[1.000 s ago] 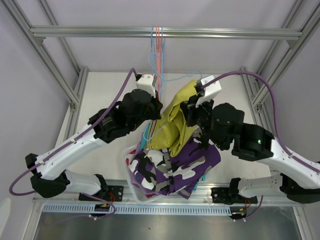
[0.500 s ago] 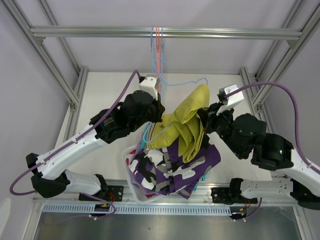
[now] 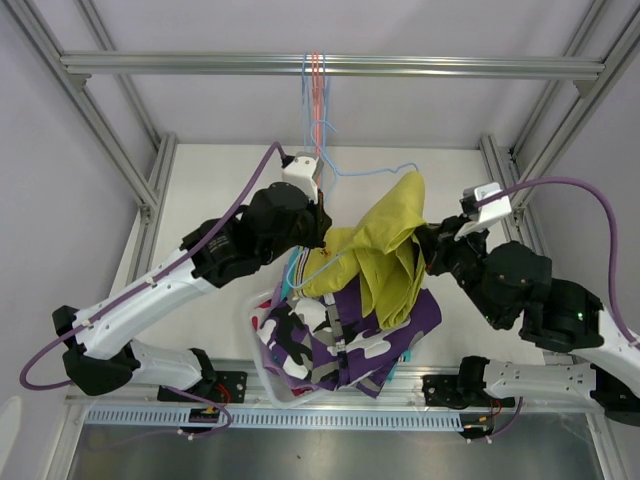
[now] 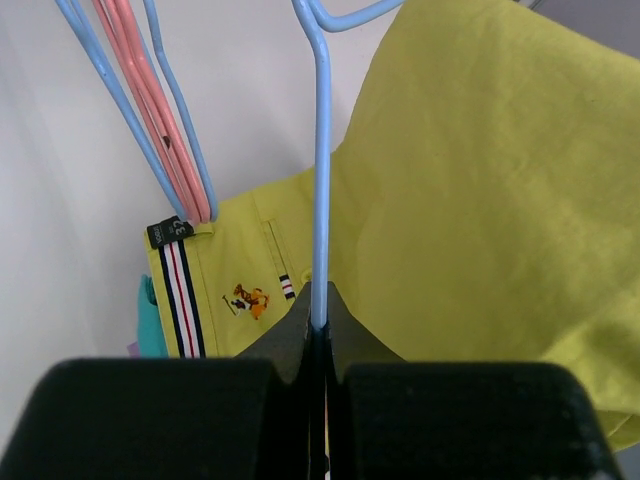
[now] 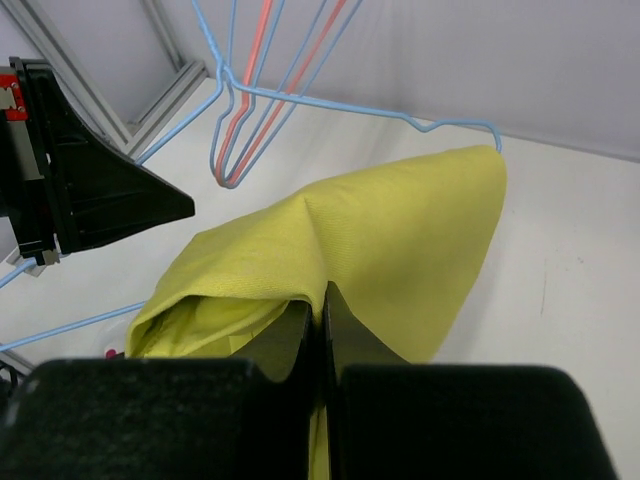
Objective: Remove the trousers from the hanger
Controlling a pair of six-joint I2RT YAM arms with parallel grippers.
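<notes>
Mustard-yellow trousers (image 3: 385,250) hang draped over the arm of a light blue hanger (image 3: 365,172), above the basket. My left gripper (image 3: 322,238) is shut on the hanger's thin blue wire (image 4: 320,150), which runs straight up from between its fingertips (image 4: 318,312). The striped waistband and a small embroidered logo of the yellow trousers (image 4: 470,200) show behind the wire. My right gripper (image 3: 425,250) is shut on a fold of the yellow cloth (image 5: 400,230), pinched at its fingertips (image 5: 322,300). The cloth's far corner still lies over the hanger's end (image 5: 480,128).
Pink and blue spare hangers (image 3: 314,90) hang from the overhead rail (image 3: 200,65). Below, a white basket (image 3: 262,375) holds purple camouflage shorts (image 3: 350,335) and others; a teal edge (image 4: 145,320) peeks out. Frame posts stand at both sides.
My right gripper has swung right and outward with the yellow cloth, drawing it along the hanger's arm. The left gripper has kept its hold on the wire, shifting only slightly.
</notes>
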